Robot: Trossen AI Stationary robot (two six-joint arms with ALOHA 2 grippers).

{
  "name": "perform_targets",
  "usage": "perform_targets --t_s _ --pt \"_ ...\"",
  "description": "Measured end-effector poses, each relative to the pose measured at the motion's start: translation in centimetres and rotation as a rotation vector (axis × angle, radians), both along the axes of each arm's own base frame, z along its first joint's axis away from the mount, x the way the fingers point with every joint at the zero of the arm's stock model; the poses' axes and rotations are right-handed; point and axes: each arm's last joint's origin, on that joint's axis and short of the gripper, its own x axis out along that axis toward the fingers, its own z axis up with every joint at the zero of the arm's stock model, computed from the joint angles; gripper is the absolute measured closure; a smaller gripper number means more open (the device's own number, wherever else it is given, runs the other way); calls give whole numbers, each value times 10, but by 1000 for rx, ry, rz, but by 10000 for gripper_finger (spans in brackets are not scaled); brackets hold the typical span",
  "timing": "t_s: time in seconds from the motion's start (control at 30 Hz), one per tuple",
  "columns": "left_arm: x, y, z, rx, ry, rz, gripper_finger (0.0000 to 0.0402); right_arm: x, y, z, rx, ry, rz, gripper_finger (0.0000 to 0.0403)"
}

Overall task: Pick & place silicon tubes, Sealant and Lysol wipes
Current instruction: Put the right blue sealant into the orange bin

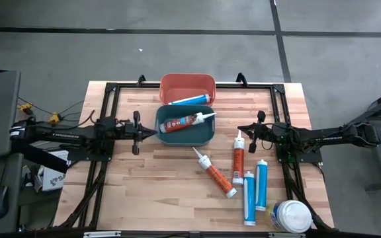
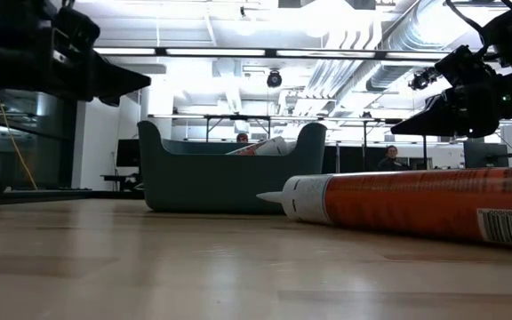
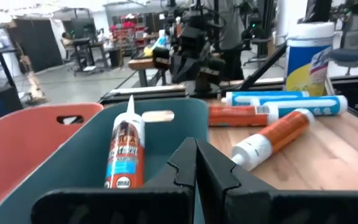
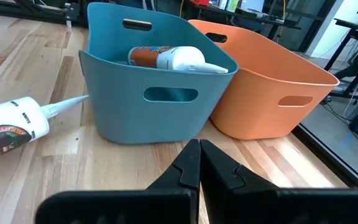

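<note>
A teal bin [image 1: 185,125] stands mid-table with one orange sealant tube [image 3: 124,152] lying inside. Behind it an orange bin [image 1: 188,88] holds a blue tube [image 1: 190,100]. On the wood to the right lie two orange tubes [image 1: 215,173] [image 1: 238,157] and two blue tubes [image 1: 249,197] [image 1: 262,184]. The Lysol wipes canister [image 1: 291,215] stands upright near the front right corner. My left gripper [image 1: 152,131] hovers shut just over the teal bin's left rim. My right gripper [image 1: 242,128] hangs shut, right of the bin, holding nothing.
Black frame rails [image 1: 111,89] run along the table's far edge and both sides. The loose tubes and canister crowd the right front quarter. Bare wood [image 1: 144,192] lies at the front left. Desks and equipment fill the room beyond the table.
</note>
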Motion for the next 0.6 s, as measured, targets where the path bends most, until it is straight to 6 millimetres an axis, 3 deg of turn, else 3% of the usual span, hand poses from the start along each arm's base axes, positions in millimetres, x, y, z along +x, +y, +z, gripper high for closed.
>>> perform_targets --t_s 0.6 --pt "-11 -2 -2 5 -56 -34 401 0 0 0 0 0 0 402"
